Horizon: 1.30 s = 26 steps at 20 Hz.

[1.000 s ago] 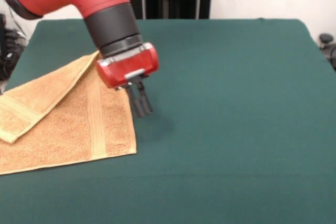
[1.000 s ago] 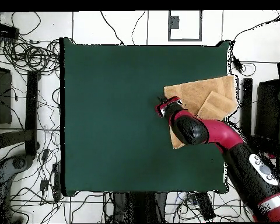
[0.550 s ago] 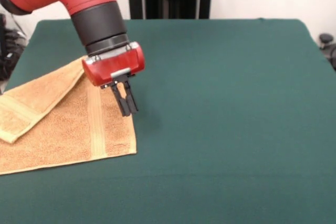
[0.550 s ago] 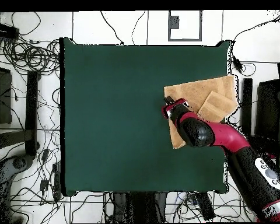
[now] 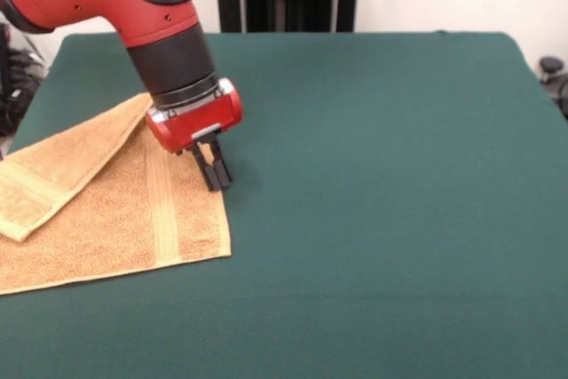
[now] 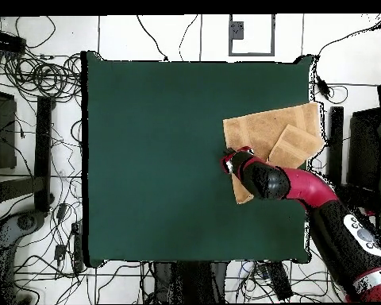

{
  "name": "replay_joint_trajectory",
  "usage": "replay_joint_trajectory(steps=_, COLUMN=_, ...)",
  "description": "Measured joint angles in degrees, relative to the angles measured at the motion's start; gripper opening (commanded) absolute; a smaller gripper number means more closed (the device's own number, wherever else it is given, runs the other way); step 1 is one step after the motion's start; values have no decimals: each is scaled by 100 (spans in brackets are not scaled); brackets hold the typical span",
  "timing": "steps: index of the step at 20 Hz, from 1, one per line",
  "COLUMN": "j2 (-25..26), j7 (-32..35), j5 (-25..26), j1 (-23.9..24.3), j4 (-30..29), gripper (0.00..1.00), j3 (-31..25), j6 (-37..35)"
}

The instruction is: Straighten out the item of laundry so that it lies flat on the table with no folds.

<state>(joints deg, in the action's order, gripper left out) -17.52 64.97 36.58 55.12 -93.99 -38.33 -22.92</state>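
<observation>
A large table (image 5: 399,175) covered in dark green cloth fills both views, with cables strewn over the pale floor around it in the overhead view. The gripper (image 5: 213,172) is seen low over the right-hand edge of the orange-tan towel (image 5: 115,219), as the front view shows it, with its two dark fingers (image 5: 218,169) drawn close together, a narrow slit at most between them. Nothing is seen gripped; whether the tips touch the cloth cannot be told. In the overhead view the gripper (image 6: 230,157) is placed at the towel's (image 6: 265,127) edge that faces the table's middle.

The towel lies to the front view's left of the claw and nearer the camera than it, at one side of the table and close to that side's edge. Most of it is spread flat, one woven band running just beside the claw. A corner flap (image 5: 62,170) well off to the left is folded diagonally over the rest.

The task is judged unfinished: the main panel seems smooth, but the flap remains to be opened out, and that fold lies well apart from the claw
</observation>
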Motion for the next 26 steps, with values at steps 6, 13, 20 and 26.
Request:
replay_joint_trajectory(steps=6, j2=-116, j7=0, j5=-104, j1=-147, j4=87, gripper=0, j3=108, j6=-195)
replay_joint_trajectory(steps=13, j2=-299, j7=0, j5=-104, j1=-194, j4=87, gripper=0, j3=294, j6=-202)
replay_joint_trajectory(steps=20, j2=-410, j7=0, j5=-104, j1=-195, j4=87, gripper=0, j3=301, j6=-202)
replay_joint_trajectory(steps=26, j2=-386, j7=0, j5=-95, j1=-199, j4=172, gripper=0, j3=352, j6=-202)
